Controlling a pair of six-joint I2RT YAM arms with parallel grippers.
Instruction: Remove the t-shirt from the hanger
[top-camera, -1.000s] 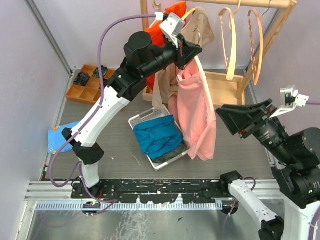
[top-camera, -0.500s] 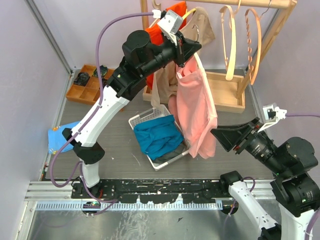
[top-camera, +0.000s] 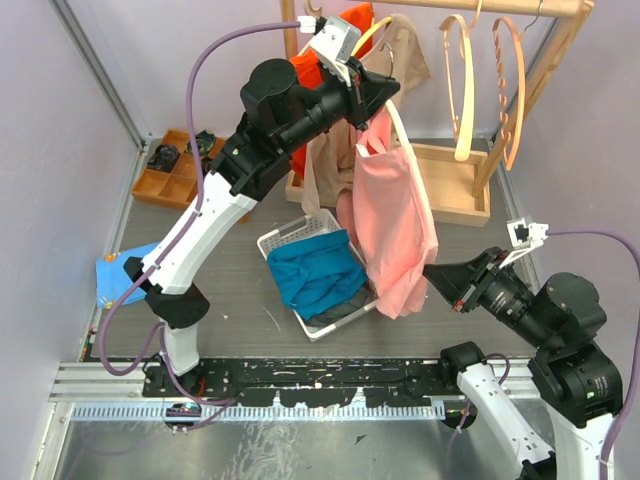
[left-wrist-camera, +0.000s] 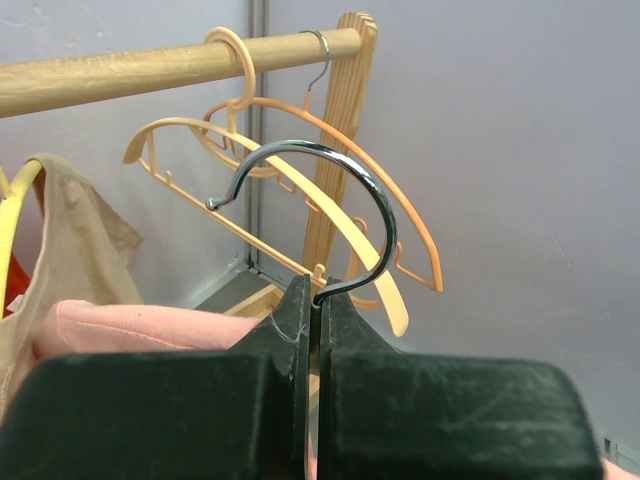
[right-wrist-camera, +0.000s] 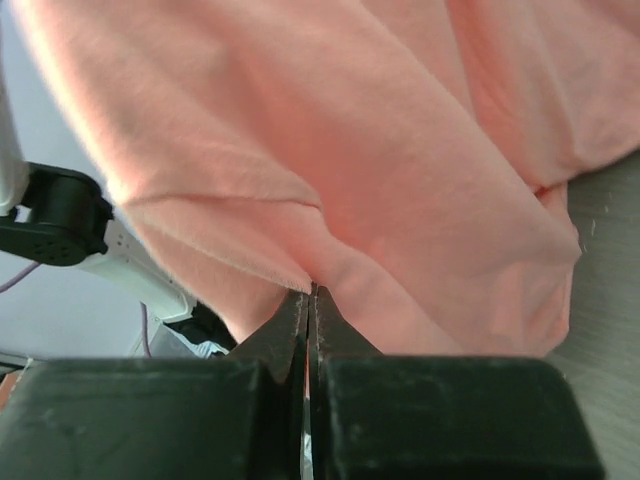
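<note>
The t-shirt (top-camera: 395, 220) is seen as soft, matt cloth. The hanger hook (left-wrist-camera: 340, 190) is made of glossy metal, the rail (left-wrist-camera: 150, 70) of smooth wood.

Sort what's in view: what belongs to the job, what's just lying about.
Job: pink t-shirt, hanger, left gripper, right gripper.
Lying about: white basket, blue garment, empty orange hangers, beige garment, wooden organizer tray.
</note>
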